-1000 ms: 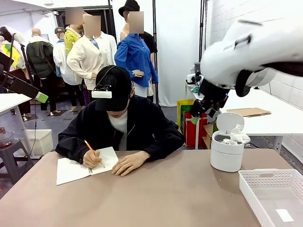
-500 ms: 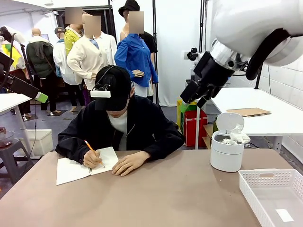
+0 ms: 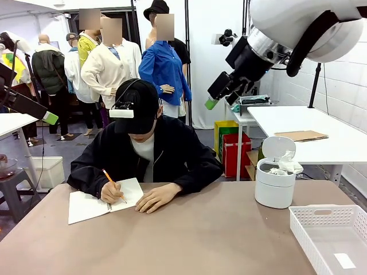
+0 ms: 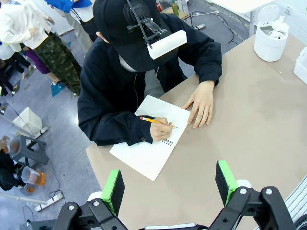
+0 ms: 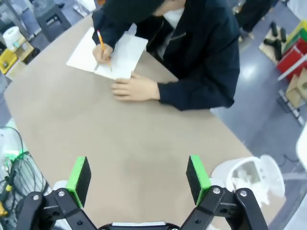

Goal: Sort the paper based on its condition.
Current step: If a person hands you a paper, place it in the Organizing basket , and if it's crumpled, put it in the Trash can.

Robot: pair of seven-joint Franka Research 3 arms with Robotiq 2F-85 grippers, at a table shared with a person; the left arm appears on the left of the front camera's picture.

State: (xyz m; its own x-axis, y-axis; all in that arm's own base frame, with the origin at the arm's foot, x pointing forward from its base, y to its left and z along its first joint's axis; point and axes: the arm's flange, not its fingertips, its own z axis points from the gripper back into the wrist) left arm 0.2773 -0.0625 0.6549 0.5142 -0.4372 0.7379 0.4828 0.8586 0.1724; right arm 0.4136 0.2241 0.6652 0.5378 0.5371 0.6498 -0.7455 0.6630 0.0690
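Crumpled paper [image 3: 282, 168] sits in the open bin [image 3: 274, 192], heaped to the rim under the raised lid, so that part of the sort looks done. The tray [image 3: 330, 238] just beside the bin holds a flat white slip, and the person to the left of the bin is writing in a notebook [image 3: 100, 203], so further sheets may yet come. The right gripper [image 3: 221, 97] hangs high above the bin, spread and empty; the left gripper [image 4: 169, 184], high at the far left, is likewise spread and empty.
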